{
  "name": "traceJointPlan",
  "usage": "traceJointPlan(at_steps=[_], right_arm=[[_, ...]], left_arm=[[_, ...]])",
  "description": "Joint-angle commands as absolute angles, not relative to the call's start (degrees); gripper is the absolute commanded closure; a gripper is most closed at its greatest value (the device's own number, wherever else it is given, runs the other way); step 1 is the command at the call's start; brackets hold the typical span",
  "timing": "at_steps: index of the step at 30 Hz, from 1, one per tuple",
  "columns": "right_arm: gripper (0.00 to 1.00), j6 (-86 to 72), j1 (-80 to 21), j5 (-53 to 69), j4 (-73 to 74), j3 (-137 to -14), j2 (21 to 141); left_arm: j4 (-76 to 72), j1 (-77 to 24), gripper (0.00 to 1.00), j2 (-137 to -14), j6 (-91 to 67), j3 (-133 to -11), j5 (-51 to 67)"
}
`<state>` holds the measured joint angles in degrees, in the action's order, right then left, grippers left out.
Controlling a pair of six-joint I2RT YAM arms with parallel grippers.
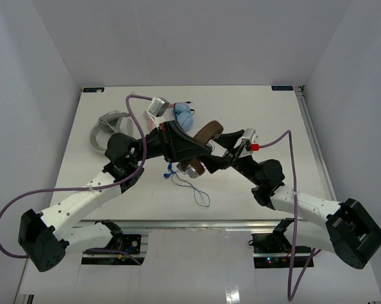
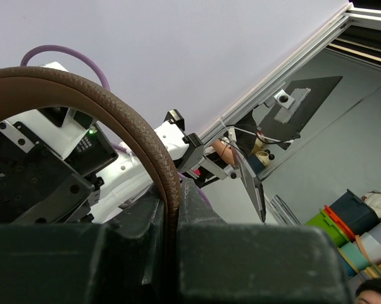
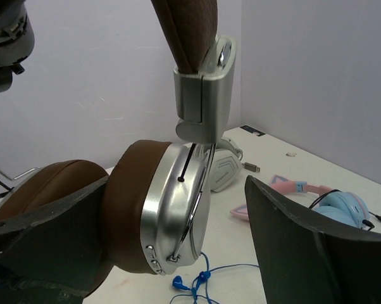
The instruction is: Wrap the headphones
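The headphones (image 1: 206, 133) hang above the table's middle, their brown headband (image 2: 114, 120) pinched edge-on in my shut left gripper (image 2: 171, 209). That gripper (image 1: 176, 144) sits at the band's left side in the top view. The silver cup (image 3: 178, 202) and brown ear pads (image 3: 130, 209) hang between the fingers of my open right gripper (image 3: 178, 247). Its right finger (image 3: 304, 240) stands clear of the cup; its left finger (image 3: 51, 234) overlaps the pads, and contact cannot be told. The thin blue cable (image 1: 192, 185) of a separate pair of earbuds lies on the table, also seen under the cup (image 3: 206, 278).
A grey-white pair of headphones (image 1: 108, 130) lies at the back left, behind my left arm. A pink cat-ear pair with light blue cups (image 1: 183, 116) lies just behind the held headphones, seen past the right finger (image 3: 330, 199).
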<state>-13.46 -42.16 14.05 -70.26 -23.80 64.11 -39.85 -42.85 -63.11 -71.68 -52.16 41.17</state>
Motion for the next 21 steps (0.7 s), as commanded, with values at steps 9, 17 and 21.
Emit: traceJointPlan(at_steps=[9,17,21], right_arm=[[0.62,-9.94,-43.86,6.12,-77.62,-24.22,68.34],[0.92,-6.66,-43.86,3.57,-71.60,-22.01,61.75],[0.92,-5.87,-43.86,1.95,-57.80,-25.49,59.22]], left_arm=[[-47.99,-42.80,1.00,-62.15,-74.02,-50.19,41.21],[-42.97,-42.80,0.26,-59.89,-68.56,-50.42,41.40],[-35.59,-42.64,0.06,-59.78,-62.42,-52.92,40.33]])
